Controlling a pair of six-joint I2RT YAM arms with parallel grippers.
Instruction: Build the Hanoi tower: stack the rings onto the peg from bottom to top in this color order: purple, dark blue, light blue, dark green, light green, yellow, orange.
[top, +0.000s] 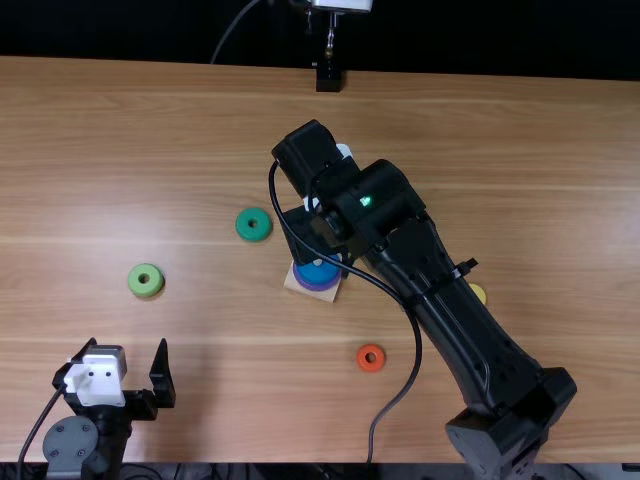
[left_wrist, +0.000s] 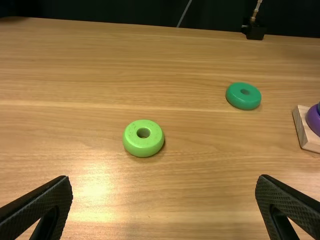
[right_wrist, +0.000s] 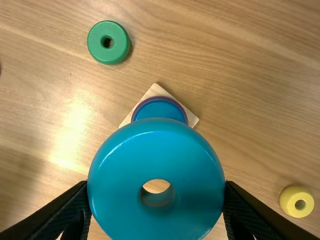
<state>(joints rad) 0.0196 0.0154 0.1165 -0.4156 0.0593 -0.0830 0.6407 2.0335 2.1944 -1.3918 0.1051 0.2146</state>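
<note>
"Scanning the tabletop (top: 480, 140), what are the hands doing?"

"The left hand (left_wrist: 165, 177) is spread and empty; the right hand (right_wrist: 156, 187) is clamped on a ring."

"Beneath it?"

"The wooden base (right_wrist: 156, 90), bearing the purple ring (top: 318, 287) and dark blue ring (right_wrist: 160, 111)."

"And its catch?"

"The light blue ring (right_wrist: 157, 150), pinched across opposite sides. It looks light, rigid, rather slick; that rim hold suits it, leaving the hole free."

"The others?"

"Dark green ring (left_wrist: 243, 102), left of the right hand; light green ring (left_wrist: 143, 149), ahead of the left hand. Yellow ring (right_wrist: 289, 200) lies to the right hand's right, orange ring (top: 371, 367) nearer the table's front edge."

"Which view helps?"

"The top view has the wrist covering the held ring; the right wrist view bares its hole, wood visible through it."
</note>
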